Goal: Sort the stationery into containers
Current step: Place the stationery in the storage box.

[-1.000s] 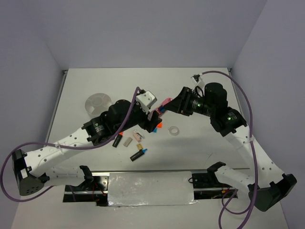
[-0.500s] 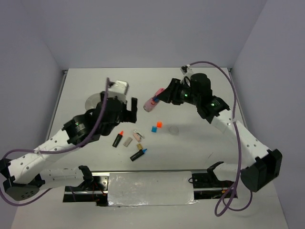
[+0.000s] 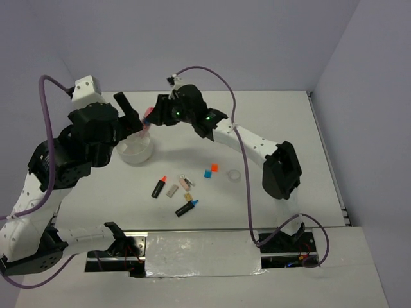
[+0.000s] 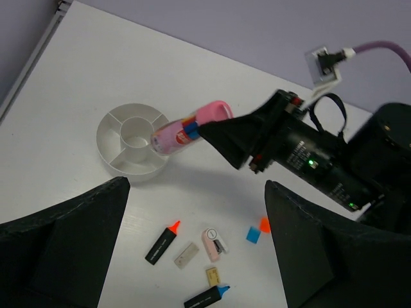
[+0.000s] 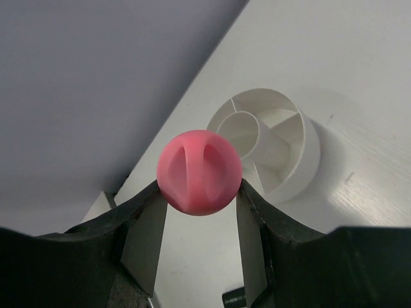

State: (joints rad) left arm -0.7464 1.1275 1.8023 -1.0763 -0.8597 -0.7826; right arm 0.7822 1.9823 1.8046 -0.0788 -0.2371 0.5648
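right gripper pinches one pink tube near one bowl — left gripper spread; two markers, two cubes

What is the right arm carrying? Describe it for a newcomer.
Find the white divided bowl on the table's left side. Just by it, the right end effector grips a pink tube in the air. It is the only item off the table.

I see R claw gripping tube above bowl; markers, orange cube, blue cube, ring lie loose on bench, nearer arm bases.
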